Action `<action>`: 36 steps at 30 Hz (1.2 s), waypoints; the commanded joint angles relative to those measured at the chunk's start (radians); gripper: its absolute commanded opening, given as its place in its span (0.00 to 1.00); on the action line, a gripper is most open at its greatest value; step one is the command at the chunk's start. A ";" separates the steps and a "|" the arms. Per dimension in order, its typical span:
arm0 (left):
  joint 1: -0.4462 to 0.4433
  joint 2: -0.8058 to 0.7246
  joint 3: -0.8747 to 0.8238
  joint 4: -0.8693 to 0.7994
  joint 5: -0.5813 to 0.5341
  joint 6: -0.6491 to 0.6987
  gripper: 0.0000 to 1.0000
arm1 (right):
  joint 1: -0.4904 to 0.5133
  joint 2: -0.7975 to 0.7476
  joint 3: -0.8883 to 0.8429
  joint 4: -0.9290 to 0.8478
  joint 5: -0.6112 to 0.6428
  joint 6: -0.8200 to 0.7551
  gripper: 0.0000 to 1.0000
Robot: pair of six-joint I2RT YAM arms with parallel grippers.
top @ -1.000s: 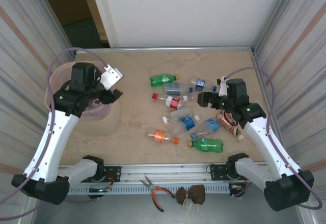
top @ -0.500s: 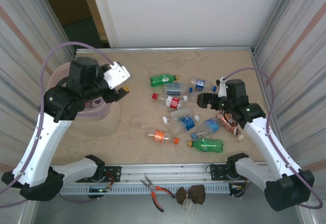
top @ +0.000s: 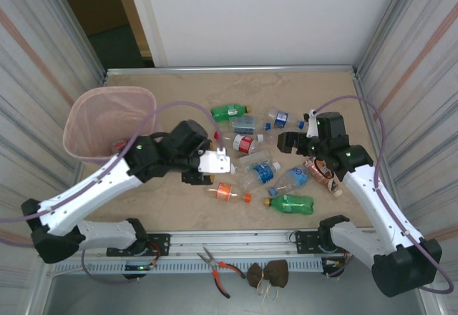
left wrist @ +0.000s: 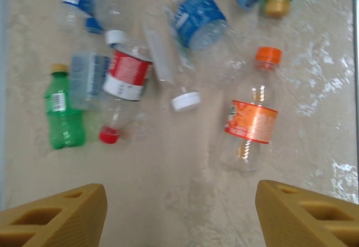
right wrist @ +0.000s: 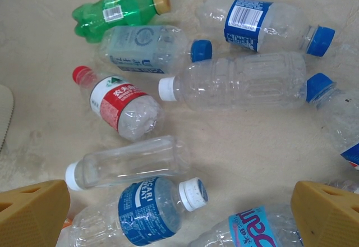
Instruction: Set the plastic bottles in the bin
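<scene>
- Currently the left gripper [left wrist: 180,210] hangs over the middle of the table [top: 179,89], with its fingers spread and nothing between them.
- An orange-labelled bottle [left wrist: 251,120] lies on its side just ahead of those fingers, its orange cap pointing away from them.
- Further off in the left wrist view lie a red-labelled bottle [left wrist: 126,78] and a green bottle [left wrist: 63,112] with a yellow cap.
- The right gripper [right wrist: 180,199] is above the bottle cluster, with its jaws wide apart and empty.
- Below it lie a blue-labelled bottle [right wrist: 148,210] with a white cap and a clear unlabelled bottle [right wrist: 134,163], both on their sides.
- The pink bin [top: 100,114] stands upright at the far left of the table, well apart from the bottles. Its contents cannot be made out.
</scene>
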 commanded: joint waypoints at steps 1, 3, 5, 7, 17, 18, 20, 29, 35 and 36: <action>-0.032 0.034 -0.075 0.089 0.012 0.046 0.73 | 0.006 -0.032 0.038 -0.022 0.015 -0.019 1.00; -0.046 0.068 -0.116 0.131 0.035 0.049 0.73 | 0.007 -0.038 0.038 -0.024 0.019 -0.021 1.00; -0.057 0.104 -0.154 0.169 0.056 0.050 0.73 | 0.006 -0.043 0.037 -0.026 0.022 -0.021 1.00; -0.073 0.145 -0.184 0.209 0.072 0.057 0.73 | 0.005 -0.047 0.036 -0.028 0.023 -0.023 1.00; -0.088 0.312 -0.275 0.344 0.086 0.091 0.77 | 0.007 -0.074 0.020 -0.037 0.034 -0.030 1.00; -0.088 0.327 -0.281 0.353 0.076 0.095 0.77 | 0.005 -0.078 0.017 -0.037 0.035 -0.030 1.00; -0.088 0.359 -0.281 0.353 0.066 0.101 0.77 | 0.006 -0.083 0.012 -0.039 0.037 -0.030 1.00; -0.079 0.449 -0.306 0.395 0.033 0.113 0.76 | 0.006 -0.096 0.002 -0.044 0.046 -0.041 1.00; -0.064 0.464 -0.323 0.401 0.024 0.114 0.70 | 0.006 -0.097 0.002 -0.040 0.045 -0.044 1.00; -0.062 0.465 -0.324 0.398 0.023 0.114 0.69 | 0.006 -0.096 0.003 -0.040 0.045 -0.046 1.00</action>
